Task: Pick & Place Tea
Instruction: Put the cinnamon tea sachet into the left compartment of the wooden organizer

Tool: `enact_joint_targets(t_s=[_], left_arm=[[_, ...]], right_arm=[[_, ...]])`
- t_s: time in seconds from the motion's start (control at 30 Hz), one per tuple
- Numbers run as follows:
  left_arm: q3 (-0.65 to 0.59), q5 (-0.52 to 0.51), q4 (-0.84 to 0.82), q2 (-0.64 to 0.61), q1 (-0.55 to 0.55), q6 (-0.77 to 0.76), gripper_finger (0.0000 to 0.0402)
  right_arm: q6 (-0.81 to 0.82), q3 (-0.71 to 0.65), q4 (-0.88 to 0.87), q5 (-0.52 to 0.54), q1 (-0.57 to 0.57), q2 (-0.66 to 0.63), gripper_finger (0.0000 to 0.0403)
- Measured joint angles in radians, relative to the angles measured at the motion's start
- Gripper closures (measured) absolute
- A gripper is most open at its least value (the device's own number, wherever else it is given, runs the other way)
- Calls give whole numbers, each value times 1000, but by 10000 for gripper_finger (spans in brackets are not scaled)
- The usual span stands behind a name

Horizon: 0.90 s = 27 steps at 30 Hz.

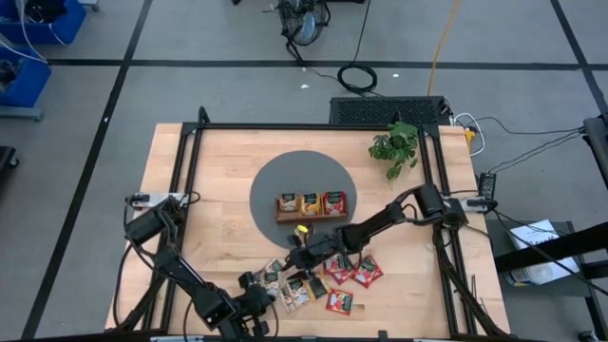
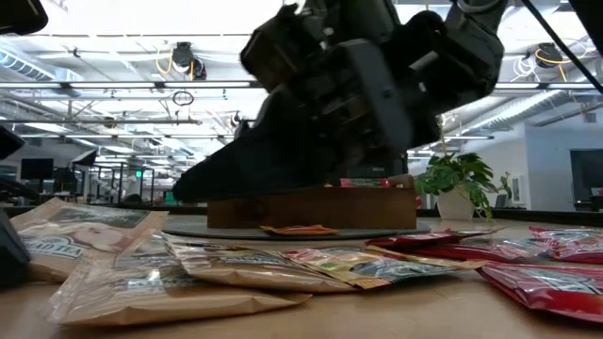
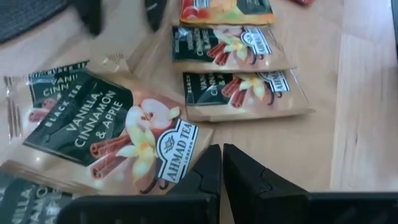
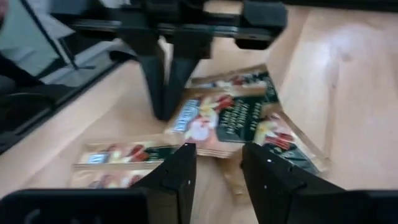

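Green sachets (image 4: pixel 227 121) beneath right end effector (image 4: pixel 217 165)

The large dark green, flat square tea sachet (image 3: pixel 102 134) reads "BLACK TEA", "VANILLA, CINNAMON & APPLE" and, on its small white label, "AHMAD TEA LONDON". Print on the other sachets is only partly readable.

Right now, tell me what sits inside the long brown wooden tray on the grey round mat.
The long brown wooden tray holds three square tea sachets, one per compartment: dark green, orange-yellow and red. Whether more sachets lie beneath them cannot be seen.
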Motion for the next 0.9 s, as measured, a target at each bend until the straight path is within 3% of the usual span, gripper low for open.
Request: enact_joint_targets(t_s=[0.37,0.9], left_arm=[[3,-49,28,55,-6,-19,376],[1,-84,28,58,-8,-15,376]], right_arm=[[104,20,-98,13,-45,1,278],[116,20,-88,-72,-44,1,277]])
